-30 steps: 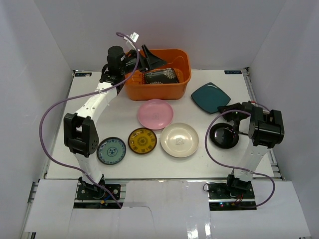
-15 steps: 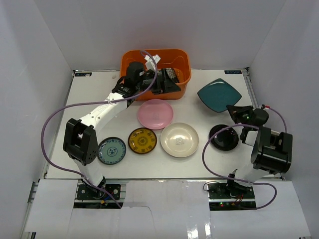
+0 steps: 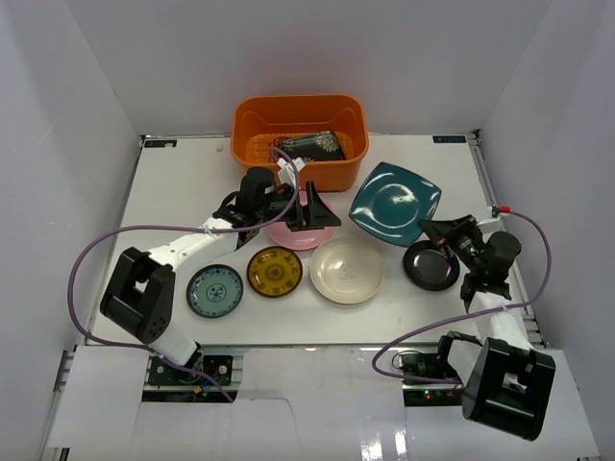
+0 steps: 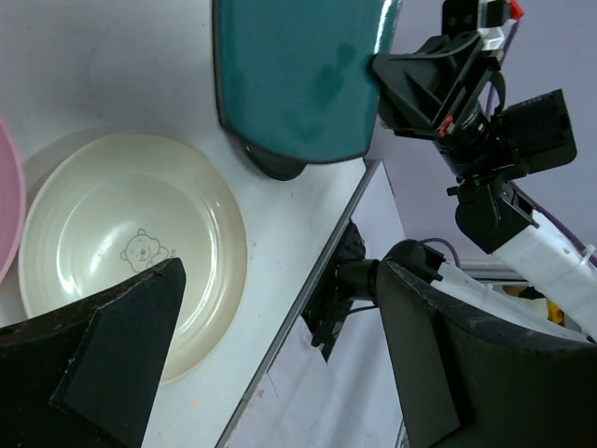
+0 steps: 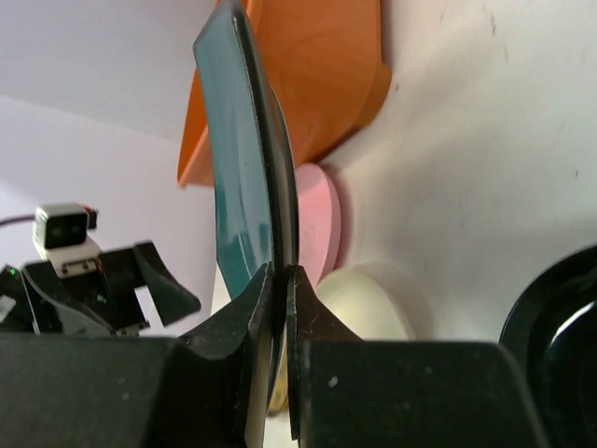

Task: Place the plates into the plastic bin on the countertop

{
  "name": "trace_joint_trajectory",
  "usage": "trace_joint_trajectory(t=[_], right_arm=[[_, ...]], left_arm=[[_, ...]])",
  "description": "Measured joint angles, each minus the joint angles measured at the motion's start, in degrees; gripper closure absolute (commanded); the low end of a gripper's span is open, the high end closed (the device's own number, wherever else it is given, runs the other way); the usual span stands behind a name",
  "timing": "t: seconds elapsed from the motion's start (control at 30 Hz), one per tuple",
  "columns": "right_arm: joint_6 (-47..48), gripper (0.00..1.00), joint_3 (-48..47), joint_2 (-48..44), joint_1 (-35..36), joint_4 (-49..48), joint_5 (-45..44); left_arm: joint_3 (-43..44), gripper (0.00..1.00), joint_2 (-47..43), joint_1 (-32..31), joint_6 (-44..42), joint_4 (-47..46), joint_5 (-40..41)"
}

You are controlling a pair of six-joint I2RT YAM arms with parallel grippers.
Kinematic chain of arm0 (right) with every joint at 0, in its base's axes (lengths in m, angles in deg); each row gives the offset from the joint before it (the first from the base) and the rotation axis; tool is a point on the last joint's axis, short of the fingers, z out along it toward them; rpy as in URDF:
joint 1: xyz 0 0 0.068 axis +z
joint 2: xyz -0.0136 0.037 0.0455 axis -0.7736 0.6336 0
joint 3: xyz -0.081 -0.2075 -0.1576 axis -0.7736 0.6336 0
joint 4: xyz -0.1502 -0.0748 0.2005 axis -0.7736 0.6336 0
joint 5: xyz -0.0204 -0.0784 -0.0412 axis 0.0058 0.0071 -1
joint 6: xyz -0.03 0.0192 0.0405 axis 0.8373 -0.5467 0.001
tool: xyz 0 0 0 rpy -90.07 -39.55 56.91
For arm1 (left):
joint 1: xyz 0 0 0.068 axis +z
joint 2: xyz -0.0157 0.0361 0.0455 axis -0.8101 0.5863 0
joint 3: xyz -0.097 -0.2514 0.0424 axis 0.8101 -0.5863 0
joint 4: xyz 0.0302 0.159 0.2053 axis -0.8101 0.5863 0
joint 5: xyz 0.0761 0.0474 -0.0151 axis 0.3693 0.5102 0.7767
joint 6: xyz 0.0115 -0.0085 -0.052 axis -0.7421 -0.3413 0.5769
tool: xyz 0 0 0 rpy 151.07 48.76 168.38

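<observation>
Above the right side of the white tabletop [image 3: 192,187], the right jaws pinch the edge of the teal square plate [image 3: 395,203], holding it tilted off the surface, near the black plate [image 3: 431,266]. The left jaws hang spread wide over the pink plate [image 3: 291,238]. The dark floral square plate [image 3: 312,145] lies inside the orange plastic bin [image 3: 299,100]. The cream plate [image 3: 346,270], amber-patterned plate [image 3: 275,271] and teal-patterned plate [image 3: 214,290] rest in a row.

You see: orange bin [image 3: 300,115], dark flowery plate [image 3: 312,145], teal plate [image 3: 394,202], pink plate [image 3: 286,238], cream plate [image 3: 346,271] with bear, black plate [image 3: 430,266], yellow-brown patterned plate [image 3: 275,271], blue-green patterned plate [image 3: 214,290], white tabletop [image 3: 183,192].
</observation>
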Motion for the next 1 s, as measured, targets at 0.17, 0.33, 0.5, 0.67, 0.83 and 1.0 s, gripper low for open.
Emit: trace_joint_trajectory(t=[0.17, 0.33, 0.5, 0.67, 0.83, 1.0], right_arm=[[1.6, 0.92, 1.3, -3.2, 2.5, 4.8, 3.8], [1.9, 0.92, 1.4, -4.8, 5.7, 5.6, 6.4], [2.0, 0.92, 1.4, -5.3, 8.0, 5.5, 7.1], [2.9, 0.92, 2.3, -4.3, 9.0, 5.6, 5.4], [2.0, 0.71, 2.6, -3.1, 9.6, 3.7, 4.9], [1.7, 0.35, 2.4, -3.4, 10.5, 3.0, 5.8]], left_arm=[[-0.7, 0.13, 0.0, -1.0, 0.6, -3.7, -0.4], [-0.6, 0.22, 3.2, -1.7, -0.1, -5.8, 0.5], [-0.4, 0.52, 8.4, -2.3, -0.3, -6.2, 1.4], [0.0, 1.00, 8.5, -2.4, 1.3, -8.1, 0.1], [0.0, 1.00, 7.3, -1.8, 3.6, -9.8, -1.0], [-0.2, 1.00, 7.0, -1.7, 4.6, -9.7, -0.4]])
